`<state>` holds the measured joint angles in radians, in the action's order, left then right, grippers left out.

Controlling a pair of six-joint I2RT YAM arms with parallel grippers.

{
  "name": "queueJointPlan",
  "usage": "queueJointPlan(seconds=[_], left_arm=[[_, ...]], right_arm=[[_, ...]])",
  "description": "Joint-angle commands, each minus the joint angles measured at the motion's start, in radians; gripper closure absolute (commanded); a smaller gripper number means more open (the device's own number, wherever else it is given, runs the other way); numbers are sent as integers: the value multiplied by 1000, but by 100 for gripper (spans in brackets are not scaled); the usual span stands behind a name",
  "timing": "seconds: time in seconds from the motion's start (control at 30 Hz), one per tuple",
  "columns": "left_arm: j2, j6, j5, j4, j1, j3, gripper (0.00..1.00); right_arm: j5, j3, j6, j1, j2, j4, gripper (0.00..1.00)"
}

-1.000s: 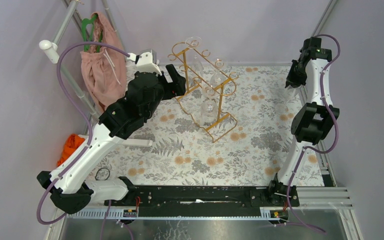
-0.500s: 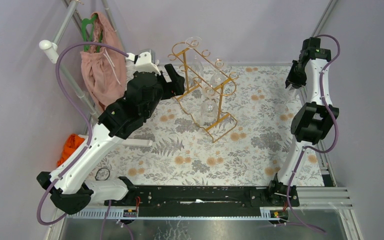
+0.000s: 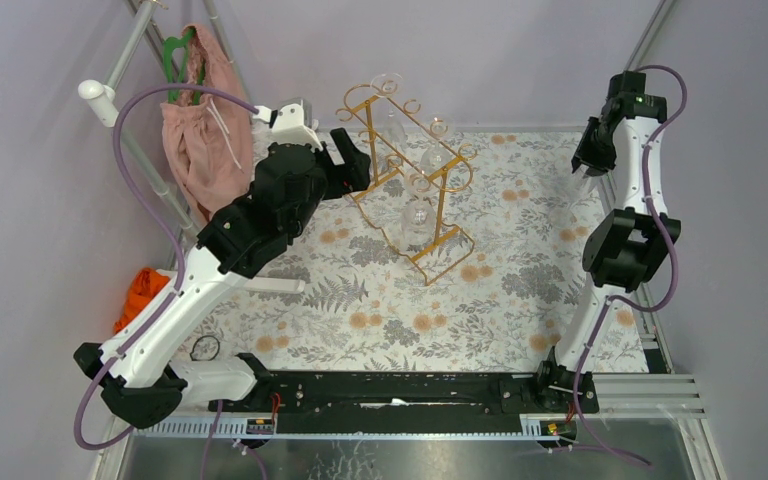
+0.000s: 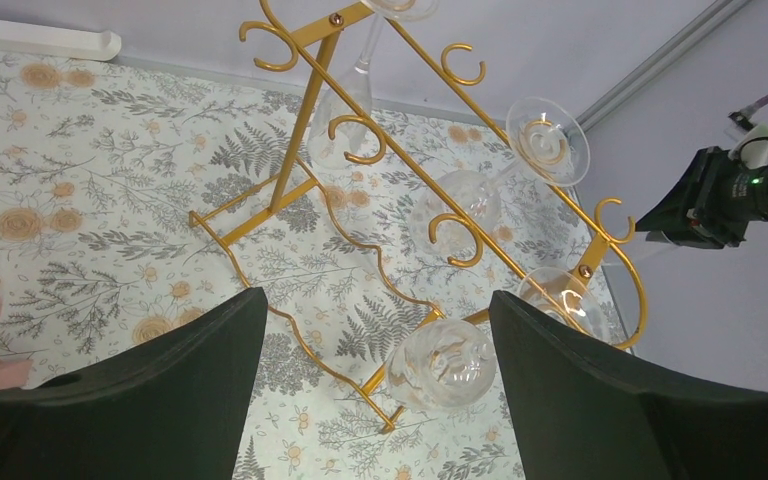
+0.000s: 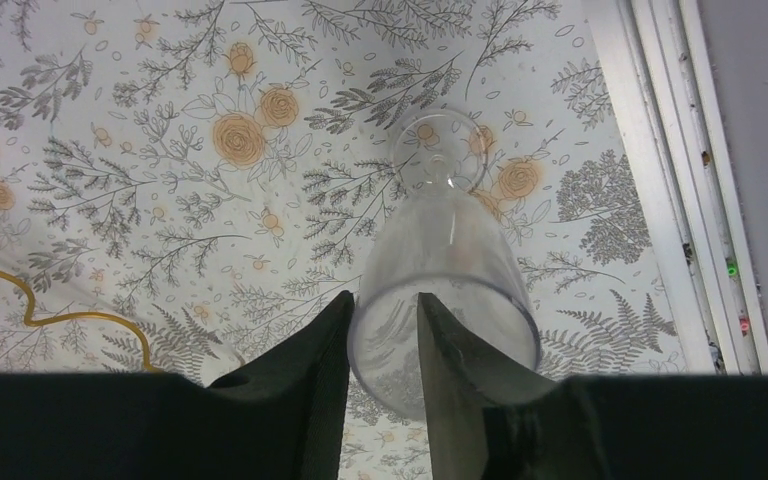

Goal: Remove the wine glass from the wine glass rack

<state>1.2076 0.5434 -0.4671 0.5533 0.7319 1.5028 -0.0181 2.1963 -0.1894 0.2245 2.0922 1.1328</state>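
Observation:
The gold wire wine glass rack (image 3: 430,235) stands at the table's back middle, and it fills the left wrist view (image 4: 290,190). Three clear wine glasses hang upside down on it; the nearest one (image 4: 450,365) hangs low between my left fingers' line of sight. My left gripper (image 3: 357,160) is open wide just left of the rack and touches nothing. My right gripper (image 5: 385,310) is at the back right over another wine glass (image 5: 445,240) that stands upright on the table. One finger is outside its rim and one inside, with a gap between them.
A clothes stand with a pink garment (image 3: 195,130) stands at the back left, close behind my left arm. An orange object (image 3: 140,290) lies at the left edge. The table's metal right rail (image 5: 660,150) runs close beside the standing glass.
My right arm's upper part has shifted slightly up and to the right. My left arm has barely moved.

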Motion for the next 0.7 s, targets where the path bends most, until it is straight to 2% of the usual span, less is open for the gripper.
queueJointPlan(seconds=[0.0, 0.37, 0.47, 0.67], left_arm=[[15, 0, 12, -35, -7, 19, 10], [40, 19, 27, -36, -7, 26, 10], [41, 30, 32, -35, -7, 27, 10], [41, 48, 46, -38, -7, 14, 10]], right_arm=[[-45, 57, -13, -5, -132, 26, 62], [-54, 15, -32, -6, -334, -3, 61], [112, -87, -56, -9, -450, -126, 61], [555, -420, -242, -11, -674, -541, 59]])
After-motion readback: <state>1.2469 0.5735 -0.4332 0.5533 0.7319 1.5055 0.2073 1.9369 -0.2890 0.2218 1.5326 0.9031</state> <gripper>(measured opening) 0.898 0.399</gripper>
